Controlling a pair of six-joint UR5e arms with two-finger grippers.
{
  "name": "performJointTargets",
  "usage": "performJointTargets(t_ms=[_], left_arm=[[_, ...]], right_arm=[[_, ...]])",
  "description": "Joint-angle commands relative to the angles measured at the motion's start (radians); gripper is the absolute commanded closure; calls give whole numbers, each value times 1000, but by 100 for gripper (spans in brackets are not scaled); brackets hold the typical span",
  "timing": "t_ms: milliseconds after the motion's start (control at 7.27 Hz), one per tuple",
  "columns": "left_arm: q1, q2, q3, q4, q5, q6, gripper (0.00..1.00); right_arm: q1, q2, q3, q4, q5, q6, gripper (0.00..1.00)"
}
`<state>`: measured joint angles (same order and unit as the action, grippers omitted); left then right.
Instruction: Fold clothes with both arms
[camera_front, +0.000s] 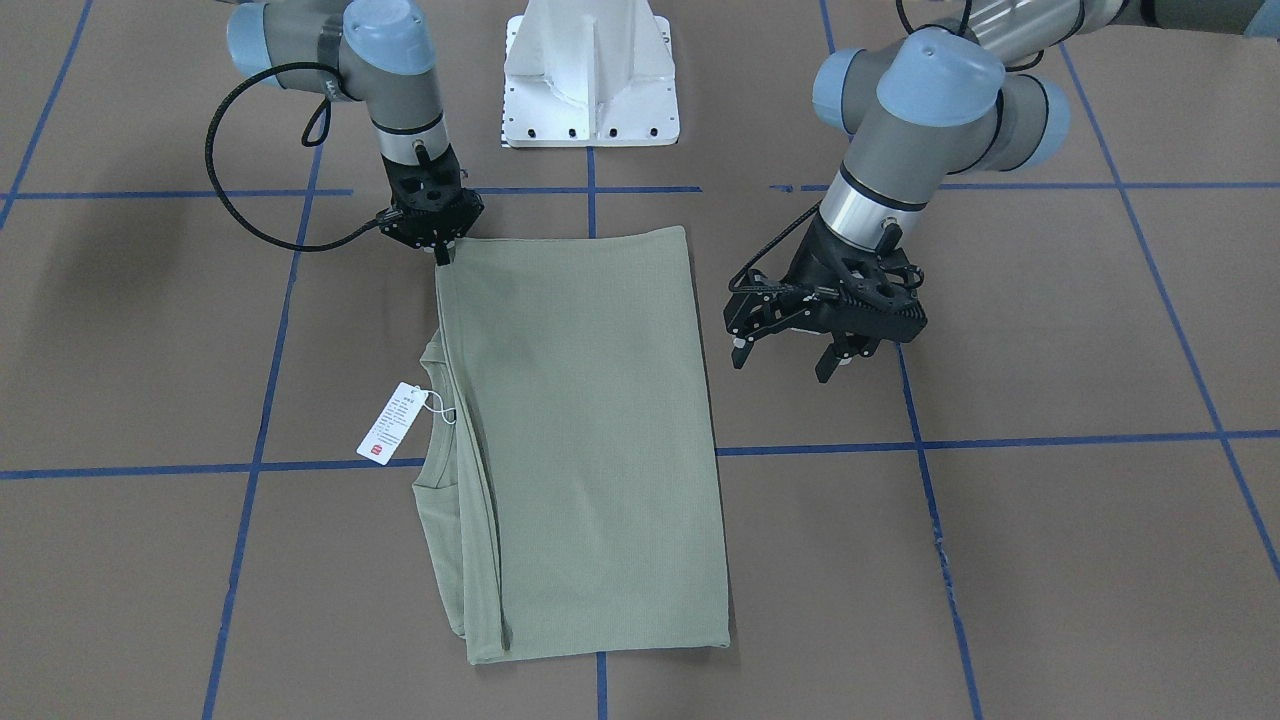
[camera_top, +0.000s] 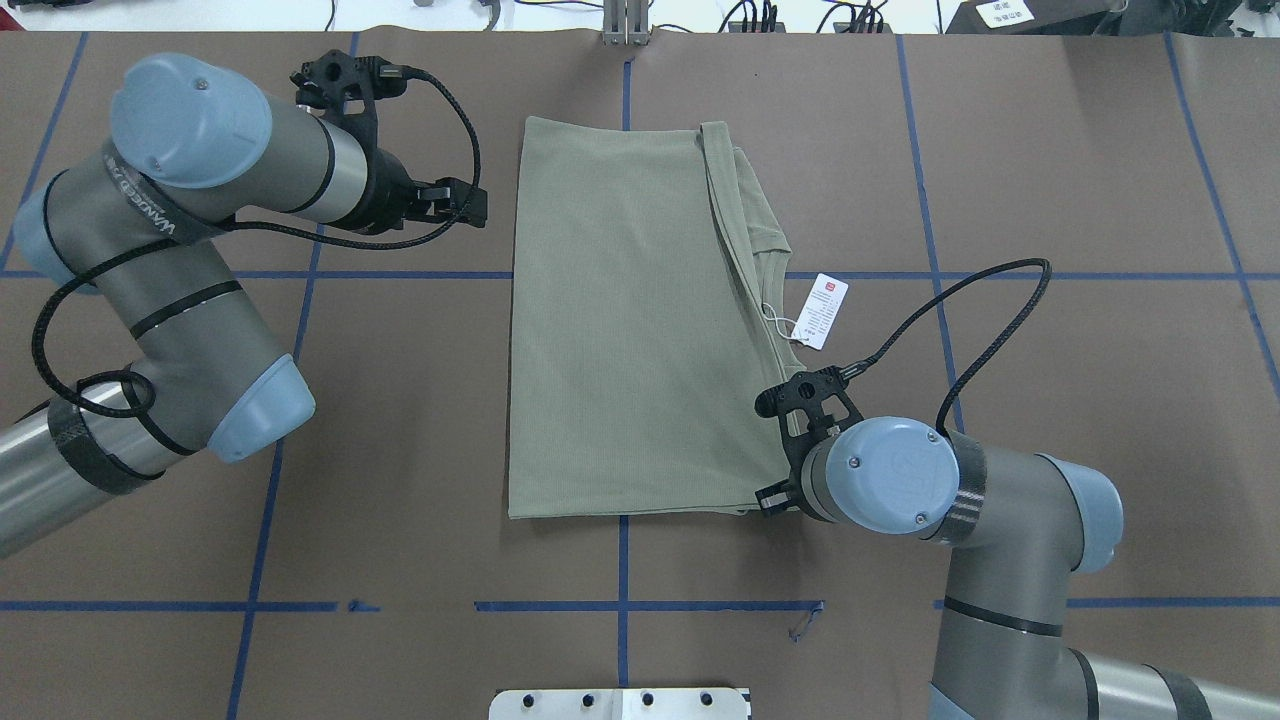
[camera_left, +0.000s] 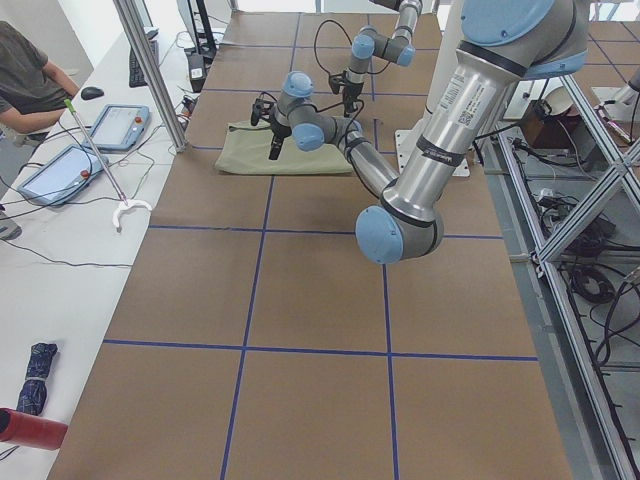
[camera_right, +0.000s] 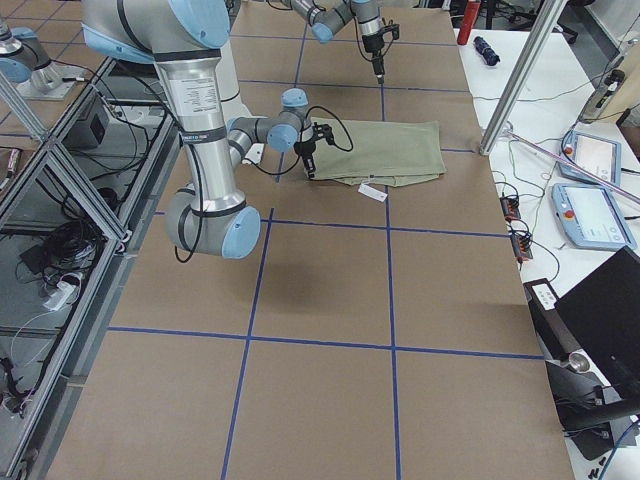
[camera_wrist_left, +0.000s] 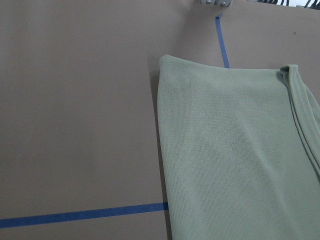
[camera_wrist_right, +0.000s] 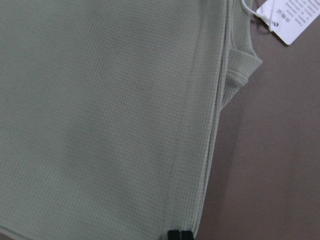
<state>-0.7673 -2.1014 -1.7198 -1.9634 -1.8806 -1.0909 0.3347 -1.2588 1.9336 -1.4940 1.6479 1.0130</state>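
- The sage-green shirt (camera_front: 590, 430) lies flat in the middle of the bench (camera_front: 1050, 550), folded into a long rectangle that runs from the robot's side to the far side.
- Along the shirt's edge on the robot's right, the folded layers are stacked, and the ribbed neckline peeks out from under the top layer.
- A white hang tag (camera_front: 392, 423) with a red mark lies on the bench just beside that neckline, tied to it by a thin string.
- The right hand (camera_front: 443, 250) points down at the shirt's near corner on the robot's right. Its fingertips (camera_wrist_right: 174, 235) are pressed together on the hem edge, pinching the cloth there.
- The left hand (camera_front: 785, 360) hovers over bare bench just beside the shirt's opposite long edge — fingers spread wide, holding nothing, clear of the cloth.
- Blue tape lines (camera_front: 1000, 440) cross the bench in a grid, one passing under the shirt.
- The white pedestal (camera_front: 590, 75) stands between the two arms.
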Motion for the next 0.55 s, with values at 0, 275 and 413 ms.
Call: performJointTargets(t_ms=[0, 275, 413], left_arm=[[0, -3, -1, 0, 0, 3, 0], [-1, 0, -3, 0, -2, 6, 0], [-1, 0, -4, 0, 0, 8, 0]], right_arm=[[53, 9, 4, 3, 45, 9, 2], [146, 10, 10, 1, 120, 7, 0], [185, 44, -5, -2, 128, -5, 0]])
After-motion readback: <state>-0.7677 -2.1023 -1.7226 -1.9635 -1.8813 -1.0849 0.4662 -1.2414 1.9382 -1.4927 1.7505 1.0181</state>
